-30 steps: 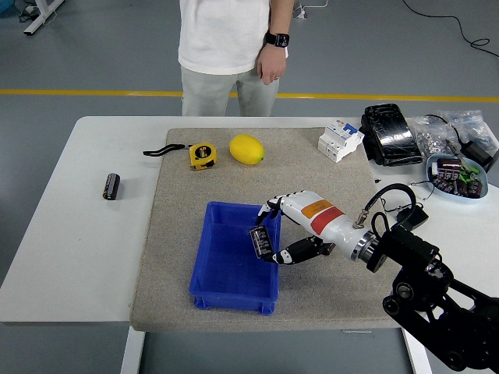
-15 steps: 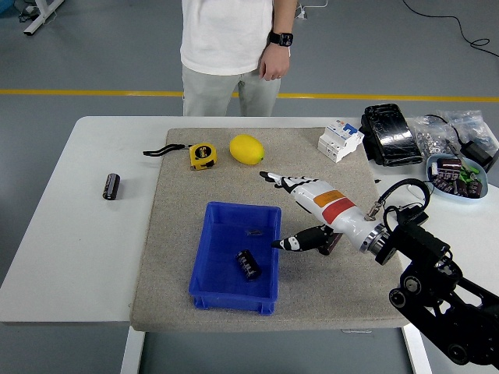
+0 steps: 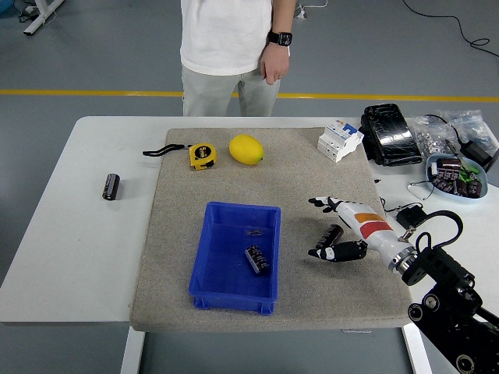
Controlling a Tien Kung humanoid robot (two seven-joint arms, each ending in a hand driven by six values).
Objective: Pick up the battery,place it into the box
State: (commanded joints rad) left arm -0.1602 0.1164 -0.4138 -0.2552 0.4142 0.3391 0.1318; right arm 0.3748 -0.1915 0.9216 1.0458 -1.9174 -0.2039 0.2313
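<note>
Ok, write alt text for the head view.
A black cylindrical battery lies inside the blue plastic box on a beige mat. The robot's white right hand hovers open beside the box; a person stands behind.

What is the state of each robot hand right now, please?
Left hand: not in view.
Right hand: open, fingers spread, holding nothing, right of the blue plastic box; a black cylindrical battery lies inside the box.

I see the battery [image 3: 257, 259] lying in the box [image 3: 210, 274] on the mat [image 3: 308, 179]; my right hand [image 3: 340, 235] sits right of the box.
</note>
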